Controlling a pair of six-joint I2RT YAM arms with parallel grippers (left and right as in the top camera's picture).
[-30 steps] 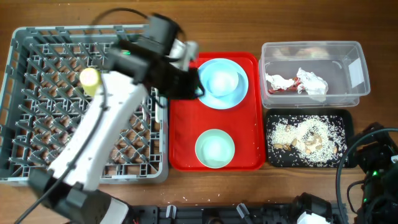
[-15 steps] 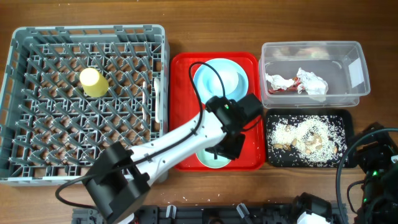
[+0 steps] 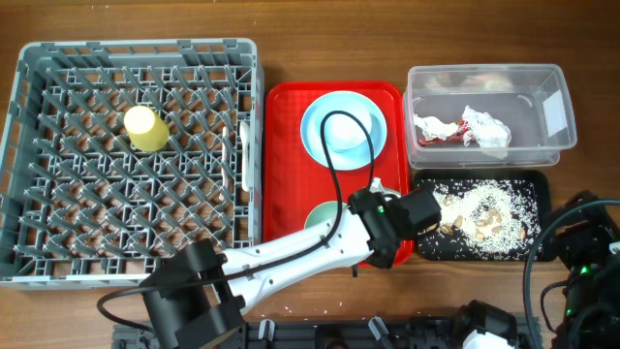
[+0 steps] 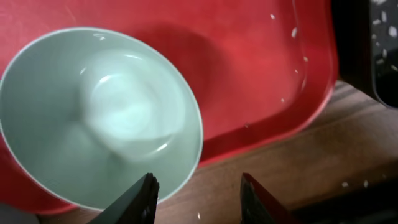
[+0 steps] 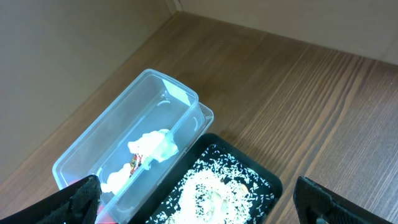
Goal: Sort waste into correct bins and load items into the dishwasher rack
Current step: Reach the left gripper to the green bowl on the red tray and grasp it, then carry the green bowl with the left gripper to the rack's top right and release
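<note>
Left gripper (image 4: 198, 200): jaws are seen spread, with nothing pinched between them and only wood and tray lip in the gap. The pale green bowl (image 4: 99, 118) is found just ahead of the fingertips, its rim almost touching one finger, and it is seated on the near edge of the red serving tray (image 4: 249, 74). A few loose grains are seen on the tray beyond the bowl. The black tray (image 3: 542, 218) with the food scraps (image 3: 480, 215) lies just beside the gripper. Further off, the light blue plate (image 3: 312, 126) is left on the red tray, the napkin (image 3: 480, 126) in the clear tub (image 3: 484, 78), and the yellow cup (image 3: 143, 128) in the dishwasher rack (image 3: 58, 242).

Right gripper (image 5: 199, 202): jaws are spread wide and nothing is held.

Risks, as judged:
- The rim could be struck by a finger rather than straddled, so the bowl is tipped or shoved off the lip.
- The smooth wall could slip if it is pinched shallowly.
- The arm's cable could be dragged across the plate.
</note>
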